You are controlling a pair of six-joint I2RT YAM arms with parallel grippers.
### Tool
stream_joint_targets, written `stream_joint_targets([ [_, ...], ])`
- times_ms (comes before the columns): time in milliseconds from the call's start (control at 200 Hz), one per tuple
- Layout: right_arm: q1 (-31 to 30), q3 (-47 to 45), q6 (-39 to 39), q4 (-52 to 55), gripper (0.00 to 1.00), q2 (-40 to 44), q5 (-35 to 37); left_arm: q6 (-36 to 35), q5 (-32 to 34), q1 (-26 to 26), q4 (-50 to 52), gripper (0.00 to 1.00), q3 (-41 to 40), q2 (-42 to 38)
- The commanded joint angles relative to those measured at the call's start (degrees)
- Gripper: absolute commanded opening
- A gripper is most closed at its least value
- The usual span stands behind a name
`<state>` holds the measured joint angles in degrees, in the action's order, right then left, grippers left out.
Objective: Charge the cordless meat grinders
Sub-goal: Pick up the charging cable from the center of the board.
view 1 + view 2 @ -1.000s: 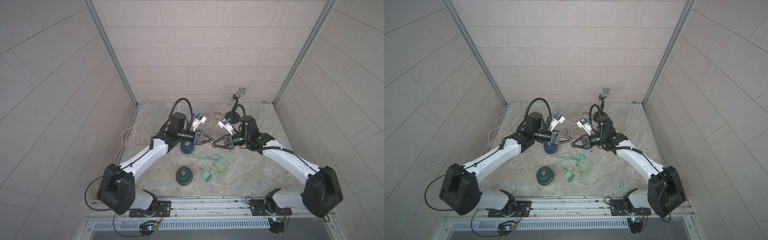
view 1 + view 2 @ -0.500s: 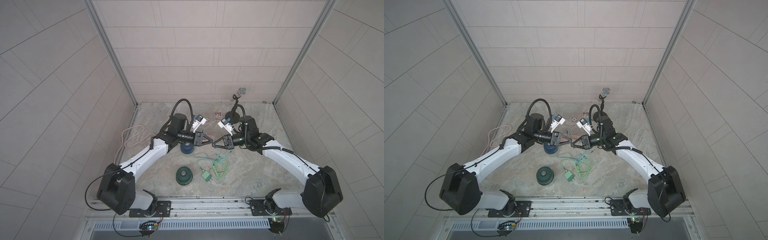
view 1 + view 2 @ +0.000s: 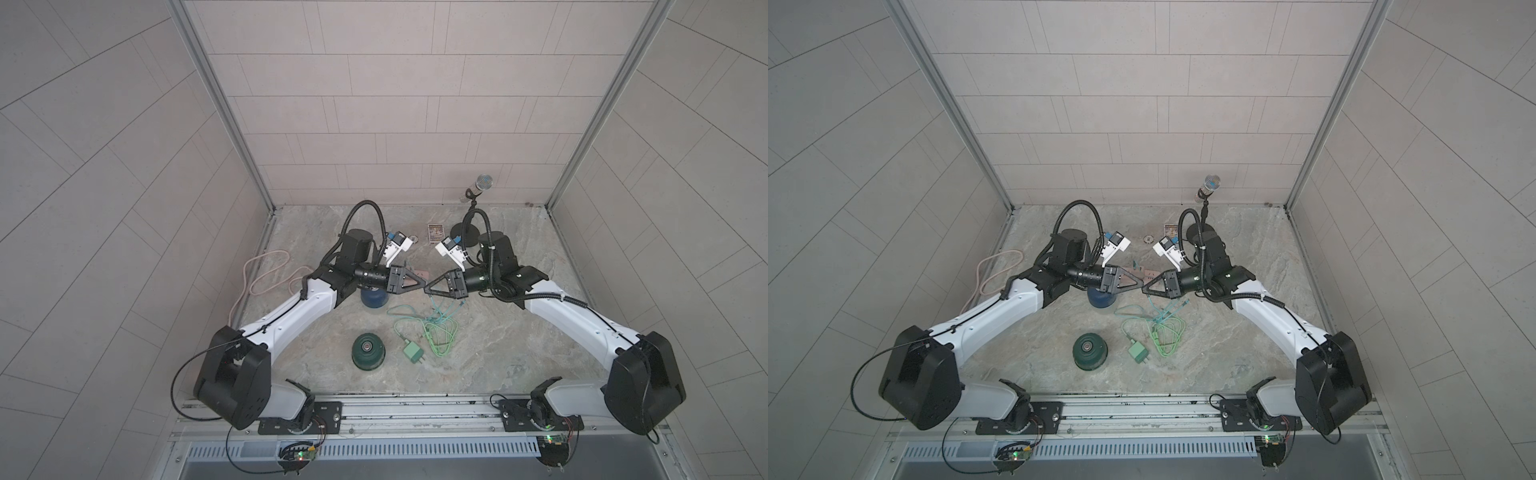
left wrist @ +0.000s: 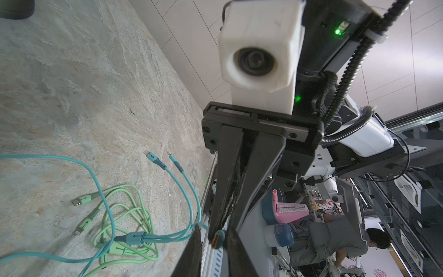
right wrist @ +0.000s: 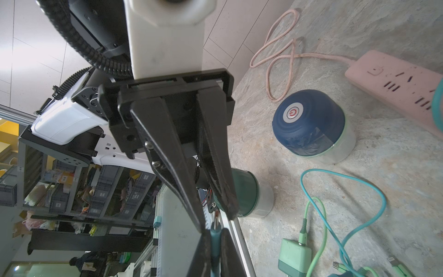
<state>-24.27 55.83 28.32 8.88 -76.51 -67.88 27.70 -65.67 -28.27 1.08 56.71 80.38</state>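
Above cables [image 4: 134, 238], right end effector [image 3: 426, 289] pinches plug [image 4: 218, 237].

Pink power strip [image 5: 395, 79], green adapter [image 3: 412, 353], teal cable [image 4: 134, 238], microphone [image 3: 484, 183].

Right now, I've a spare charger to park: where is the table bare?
Front right is bare, bordered by the cable tangle, right arm and front rail. So is the back left corner, behind the pink cord. Crowded centre: blue grinder, green grinder, green adapter.

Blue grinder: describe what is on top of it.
A silver button with a red power sign, in the right wrist view. In both top views the left arm hides it.
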Motion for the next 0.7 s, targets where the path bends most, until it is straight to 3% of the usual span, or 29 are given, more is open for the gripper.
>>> stream_joint_targets([
  [0, -0.3, 1.4, -0.5, -1.1, 0.10, -0.3, -0.9, 0.1, -1.7, -0.2, -2.4, 0.17, -0.7, -0.7],
  [270, -0.3, 1.5, 0.5, -2.7, 0.10, -0.5, -1.2, -1.7, -3.7, -0.7, -0.3, 0.01, 0.6, -0.7],
  [460, -0.2, 1.2, 0.5, -2.7, 0.12, -0.7, -1.1, -2.6, -3.3, -0.6, 1.5, 0.00, 1.3, -0.4],
  [570, -0.2, 0.8, 0.5, -2.5, 0.18, -0.7, -0.9, -2.1, -2.9, -0.5, 1.1, 0.00, 1.3, -0.3],
  [695, -0.2, 0.3, 0.0, -1.9, 0.32, -0.2, 0.0, -1.1, -1.5, 0.0, 1.0, 0.00, 1.3, 0.0],
])
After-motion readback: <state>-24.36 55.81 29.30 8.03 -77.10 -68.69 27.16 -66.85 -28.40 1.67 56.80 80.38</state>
